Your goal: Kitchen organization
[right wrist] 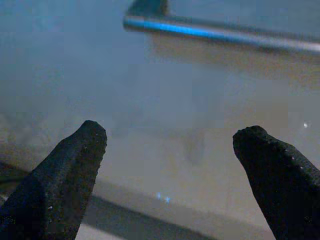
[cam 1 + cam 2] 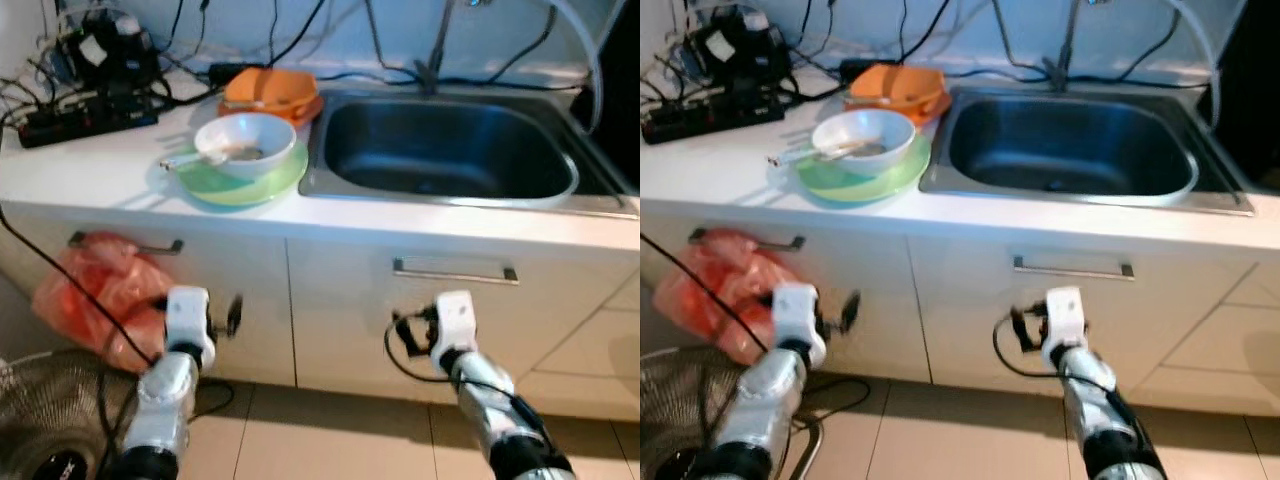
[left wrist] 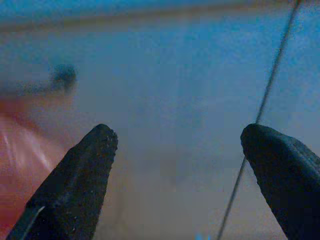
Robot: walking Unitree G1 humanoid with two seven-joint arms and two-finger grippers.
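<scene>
A white bowl [image 2: 246, 143] with a spoon [image 2: 196, 157] in it sits on a green plate [image 2: 243, 182] on the white counter [image 2: 120, 160], left of the steel sink [image 2: 440, 150]. Behind the bowl lies a stack of orange dishes [image 2: 270, 92]. Both arms are held low in front of the cabinet doors. My left gripper [image 3: 177, 135] is open and empty, facing the left door near a red bag. My right gripper [image 1: 172, 131] is open and empty, just below the right door's handle [image 1: 225, 32].
A red plastic bag [image 2: 95, 290] hangs from the left door's handle [image 2: 125, 243]. A power strip [image 2: 85, 115] and tangled cables lie at the counter's back left. A wire fan guard [image 2: 50, 405] stands on the floor at lower left. The tap [image 2: 435, 45] rises behind the sink.
</scene>
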